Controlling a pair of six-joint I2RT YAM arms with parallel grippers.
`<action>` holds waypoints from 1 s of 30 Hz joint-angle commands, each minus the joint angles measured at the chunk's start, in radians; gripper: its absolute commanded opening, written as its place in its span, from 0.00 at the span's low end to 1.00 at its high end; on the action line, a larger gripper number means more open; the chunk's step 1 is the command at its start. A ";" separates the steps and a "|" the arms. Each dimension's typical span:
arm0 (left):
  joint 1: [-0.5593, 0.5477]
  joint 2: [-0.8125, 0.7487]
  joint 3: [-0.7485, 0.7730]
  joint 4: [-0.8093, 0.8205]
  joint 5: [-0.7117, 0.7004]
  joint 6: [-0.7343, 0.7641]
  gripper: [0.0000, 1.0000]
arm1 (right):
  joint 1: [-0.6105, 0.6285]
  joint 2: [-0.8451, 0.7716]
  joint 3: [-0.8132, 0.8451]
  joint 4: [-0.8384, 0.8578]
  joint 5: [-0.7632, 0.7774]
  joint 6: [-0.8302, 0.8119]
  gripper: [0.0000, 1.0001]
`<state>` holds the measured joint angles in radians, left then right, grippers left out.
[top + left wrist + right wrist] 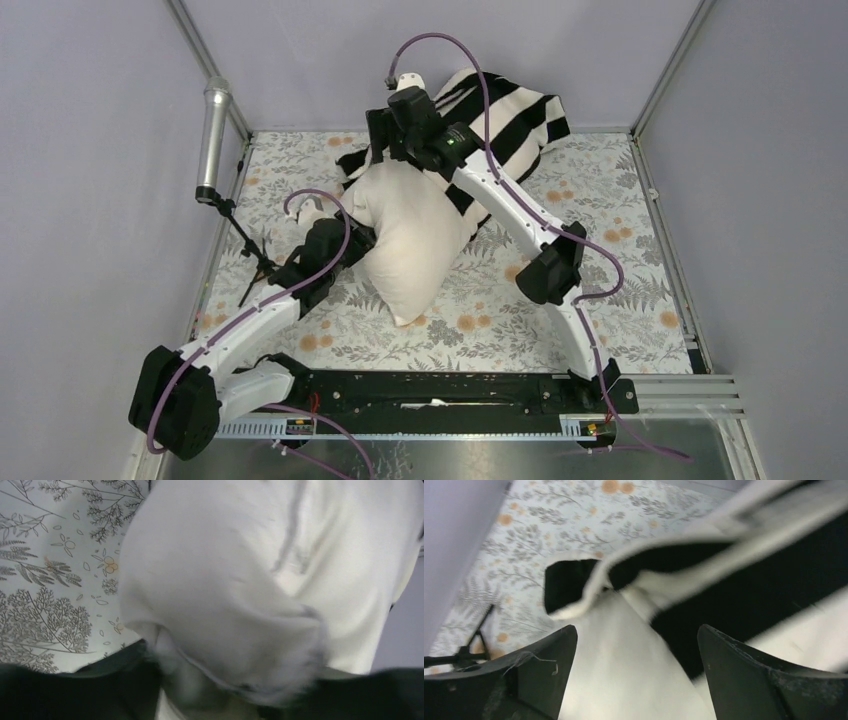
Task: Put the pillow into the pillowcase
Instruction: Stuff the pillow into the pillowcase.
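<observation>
The cream pillow [410,240] stands tilted in the middle of the table, its far end against the black-and-white striped pillowcase [510,115], which lies bunched at the back. My left gripper [362,240] is at the pillow's left edge; in the left wrist view the pillow [225,580] fills the frame and its bunched fabric sits between the left gripper's closing fingers. My right gripper [378,140] hovers over the pillow's far end. In the right wrist view the right gripper [636,645] is wide open, with the pillow [624,670] between its fingers and the pillowcase's edge [749,580] just ahead.
A floral cloth [600,230] covers the table. A silver cylinder [212,140] on a black tripod [255,265] stands at the left edge, close to my left arm; the tripod also shows in the right wrist view [469,652]. Metal frame posts and grey walls enclose the table.
</observation>
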<state>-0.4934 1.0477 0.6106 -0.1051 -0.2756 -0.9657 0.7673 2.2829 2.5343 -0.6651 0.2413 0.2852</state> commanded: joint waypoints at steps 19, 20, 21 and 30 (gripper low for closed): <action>0.093 0.006 -0.194 0.045 0.127 -0.129 0.00 | 0.062 -0.275 -0.604 0.260 0.379 -0.364 0.83; 0.098 0.004 -0.197 0.044 0.131 -0.127 0.00 | 0.064 -0.272 -0.606 0.272 0.408 -0.367 0.84; 0.102 0.002 -0.201 0.045 0.134 -0.127 0.00 | 0.064 -0.255 -0.592 0.272 0.444 -0.376 0.85; 0.126 -0.012 -0.216 0.062 0.168 -0.123 0.00 | 0.068 -0.064 -0.331 0.202 0.754 -0.429 0.32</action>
<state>-0.3698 1.0298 0.4355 0.0631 -0.1749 -1.1271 0.8280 2.1544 2.0487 -0.4358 0.8257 -0.1268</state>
